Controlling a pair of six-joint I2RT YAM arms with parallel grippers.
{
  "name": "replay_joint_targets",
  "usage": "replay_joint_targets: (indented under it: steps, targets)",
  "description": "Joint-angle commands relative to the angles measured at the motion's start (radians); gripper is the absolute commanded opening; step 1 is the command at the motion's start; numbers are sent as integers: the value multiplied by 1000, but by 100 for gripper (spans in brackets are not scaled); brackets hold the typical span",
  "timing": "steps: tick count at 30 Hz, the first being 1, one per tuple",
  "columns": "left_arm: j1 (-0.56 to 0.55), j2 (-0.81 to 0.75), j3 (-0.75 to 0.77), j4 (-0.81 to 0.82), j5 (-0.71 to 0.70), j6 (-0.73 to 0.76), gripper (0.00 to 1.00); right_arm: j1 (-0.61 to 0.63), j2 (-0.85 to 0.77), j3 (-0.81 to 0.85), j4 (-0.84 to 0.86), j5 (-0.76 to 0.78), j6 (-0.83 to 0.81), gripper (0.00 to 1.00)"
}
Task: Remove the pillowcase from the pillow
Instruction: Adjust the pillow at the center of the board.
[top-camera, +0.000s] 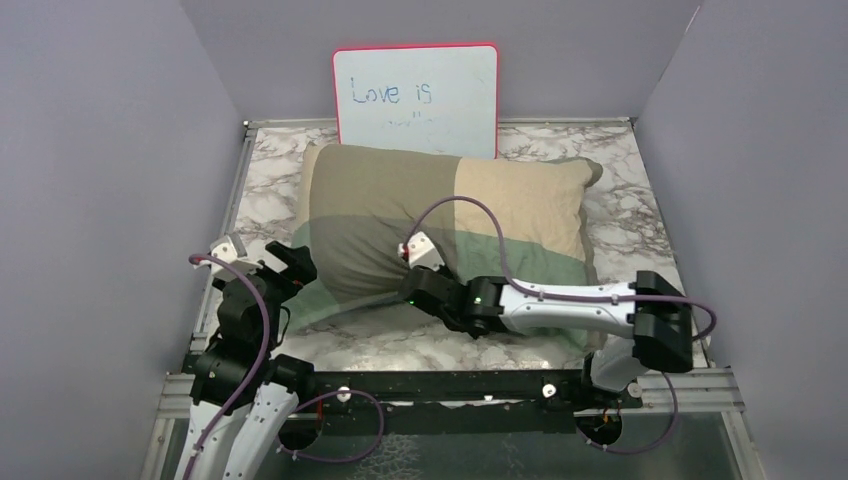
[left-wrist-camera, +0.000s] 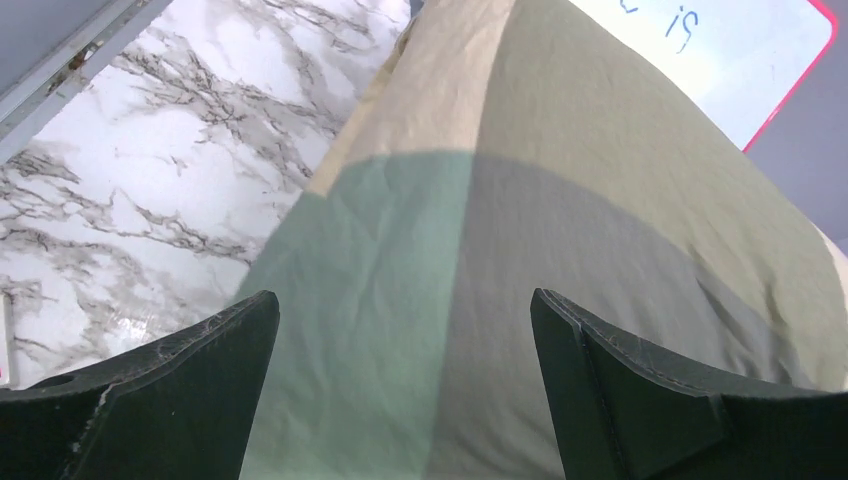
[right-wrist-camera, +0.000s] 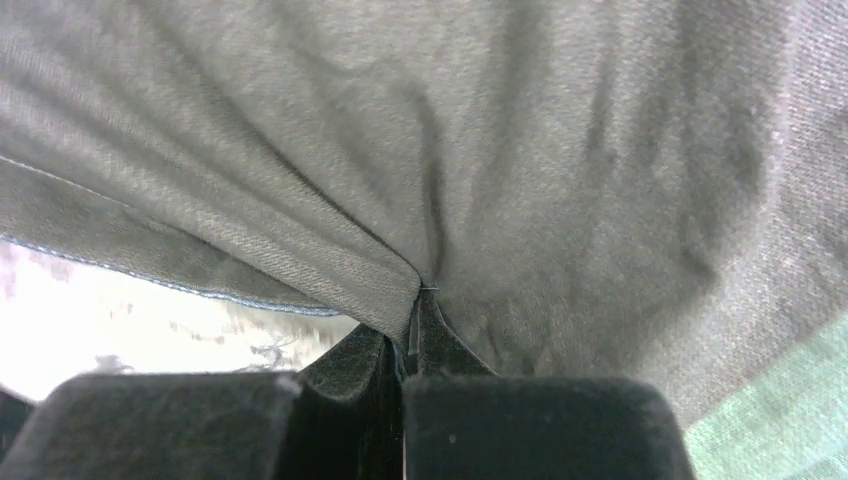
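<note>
The pillowcase (top-camera: 440, 215) lies stuffed across the marble table, its top face in tan, olive and pale green blocks. The white pillow is hidden inside it. My right gripper (top-camera: 408, 285) is shut on a fold of the olive cloth at the case's near edge; the right wrist view shows the cloth (right-wrist-camera: 500, 150) puckered into the closed jaws of the gripper (right-wrist-camera: 415, 310). My left gripper (top-camera: 290, 262) is open and empty at the case's near left corner. In the left wrist view the gripper (left-wrist-camera: 405, 320) hangs just over the green and olive cloth (left-wrist-camera: 520, 230).
A red-framed whiteboard (top-camera: 415, 95) leans on the back wall behind the pillowcase, and it also shows in the left wrist view (left-wrist-camera: 720, 50). Bare marble table (top-camera: 620, 220) shows around the case. Grey walls close in the left, right and back sides.
</note>
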Motion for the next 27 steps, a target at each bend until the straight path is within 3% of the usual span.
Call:
replay_joint_targets:
  steps: [1,5,9,13,17,19,21,24,25,27]
  targets:
    - [1,8,15,-18,-11,-12,99,-8,-197,-199,26,-173,30,1]
    - [-1,17,9,-9,-25,-18,99,-8,-362,-277,127,-323,21,1]
    - [-3,65,15,-6,97,-36,99,-8,-453,-302,161,-523,-55,1]
    - [-3,184,58,-3,270,-92,99,-8,-538,-344,85,-641,-16,1]
    - [-3,309,0,-39,402,-238,99,-8,-681,-448,46,-644,100,1]
    - [-3,333,-69,50,511,-280,97,-8,-766,-501,33,-619,159,1]
    - [-3,327,-151,187,634,-314,79,-8,-831,-521,-3,-622,195,3]
    - [-3,289,-228,333,752,-380,17,-8,-862,-448,-125,-598,248,47]
    - [-3,274,-234,352,772,-397,1,-8,-859,-403,-162,-597,246,56]
    - [-3,247,-231,348,803,-394,0,-8,-839,-295,-220,-610,213,68]
